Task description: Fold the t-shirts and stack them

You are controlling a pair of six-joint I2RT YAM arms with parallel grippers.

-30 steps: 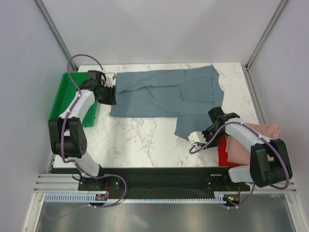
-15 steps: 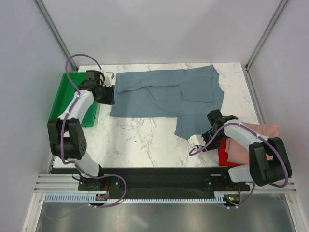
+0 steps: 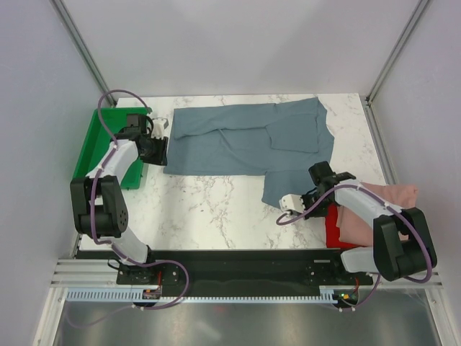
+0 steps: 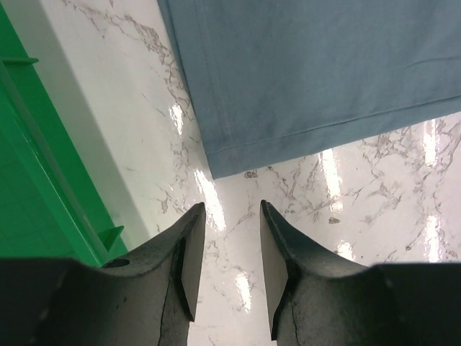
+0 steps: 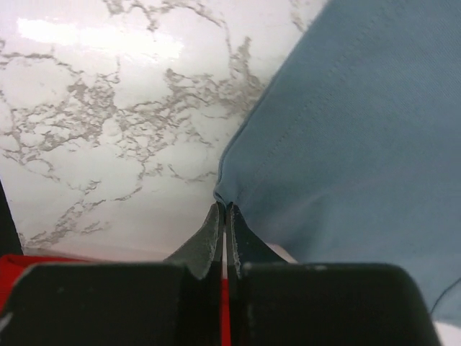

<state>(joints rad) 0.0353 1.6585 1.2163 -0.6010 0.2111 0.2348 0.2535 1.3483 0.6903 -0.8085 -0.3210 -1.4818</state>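
Observation:
The slate blue-grey t-shirt (image 3: pixel 248 137) lies spread over the back of the table, with one flap reaching toward the near right. My left gripper (image 3: pixel 158 149) is open and empty just off the shirt's near-left corner (image 4: pixel 216 167); its jaws stand apart over bare marble (image 4: pixel 231 207). My right gripper (image 3: pixel 287 204) is shut on the hem at the flap's near edge (image 5: pixel 222 207). The dusty pink shirt (image 3: pixel 385 203) lies crumpled over the bright red shirt (image 3: pixel 333 233) at the near right edge, beside my right arm.
The green plastic tray (image 3: pixel 92 148) stands at the table's left edge, close beside my left gripper; its wall also shows in the left wrist view (image 4: pixel 43 180). Metal frame posts rise at both back corners. A black rail runs along the near edge.
My left gripper has drawn back a little toward the near left, off the shirt's corner. My right gripper has shifted slightly, closing on the hem.

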